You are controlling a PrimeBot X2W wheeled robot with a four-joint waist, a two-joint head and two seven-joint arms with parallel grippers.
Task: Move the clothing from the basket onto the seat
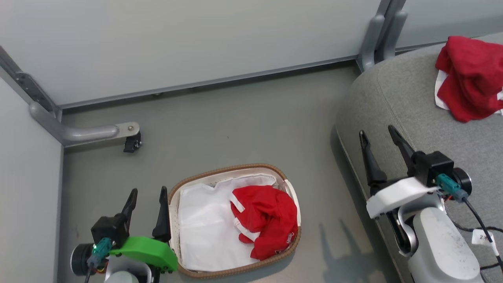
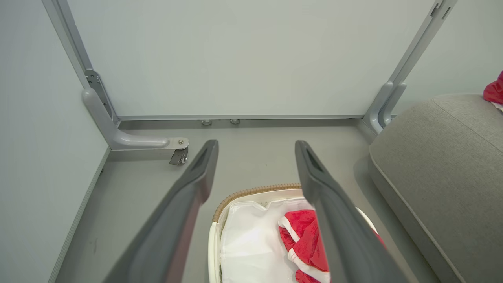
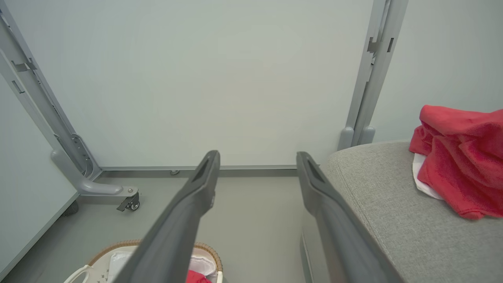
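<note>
Both left fingers [image 1: 162, 216] and right fingers [image 1: 370, 163] gape wide, empty. One red garment [image 1: 267, 220] lies in the basket [image 1: 235, 168], another garment [image 1: 467, 78] on the seat [image 1: 393, 102]; I'd pinch a thick fold, not the liner [image 1: 204, 228].

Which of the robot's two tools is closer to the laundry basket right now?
The left. The left tool hangs open right beside the basket, at its left rim, while the right tool hangs open farther off, over the edge of the sofa.
</note>
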